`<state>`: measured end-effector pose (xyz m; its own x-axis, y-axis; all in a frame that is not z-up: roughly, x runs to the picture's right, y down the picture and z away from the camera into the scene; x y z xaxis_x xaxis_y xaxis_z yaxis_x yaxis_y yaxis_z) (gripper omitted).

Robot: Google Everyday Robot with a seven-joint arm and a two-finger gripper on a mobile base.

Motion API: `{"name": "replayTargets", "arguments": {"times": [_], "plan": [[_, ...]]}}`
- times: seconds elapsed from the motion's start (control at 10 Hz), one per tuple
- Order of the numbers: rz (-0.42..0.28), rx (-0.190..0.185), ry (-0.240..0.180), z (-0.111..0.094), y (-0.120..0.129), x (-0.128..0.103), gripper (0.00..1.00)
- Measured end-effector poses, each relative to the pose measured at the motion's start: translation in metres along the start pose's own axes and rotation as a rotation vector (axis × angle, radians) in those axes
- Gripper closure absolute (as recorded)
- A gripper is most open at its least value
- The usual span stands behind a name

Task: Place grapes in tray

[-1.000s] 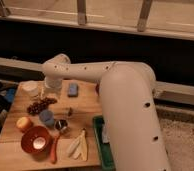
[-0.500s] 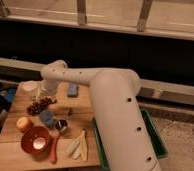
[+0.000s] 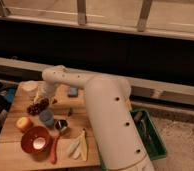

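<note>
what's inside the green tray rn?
In the tray, a few dark items too unclear to name; no grapes, which lie on the table with the hand right at them. The arm hides the tray's left side.

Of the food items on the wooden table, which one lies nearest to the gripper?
The dark reddish-purple grapes, just beside the gripper at the far left; the round orange fruit lies farther away.

An indoor robot test space, it seems: a white arm [image 3: 110, 117] with its claw [image 3: 42, 98] at the left over a wooden bench [image 3: 7, 136], dark wall [image 3: 140, 55] behind, railing posts [image 3: 82, 12] across the top.
</note>
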<state>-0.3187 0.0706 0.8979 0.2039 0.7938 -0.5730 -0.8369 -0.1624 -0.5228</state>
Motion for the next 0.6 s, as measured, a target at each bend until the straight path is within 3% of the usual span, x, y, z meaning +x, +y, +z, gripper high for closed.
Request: {"name": "replayTargets", "arguments": {"times": [0.2,0.6], "plan": [[0.016,-0.014,0.031,0.016,-0.004,-0.003,0.44],[0.024,-0.012,0.037,0.020,-0.015,-0.004,0.83]]}}
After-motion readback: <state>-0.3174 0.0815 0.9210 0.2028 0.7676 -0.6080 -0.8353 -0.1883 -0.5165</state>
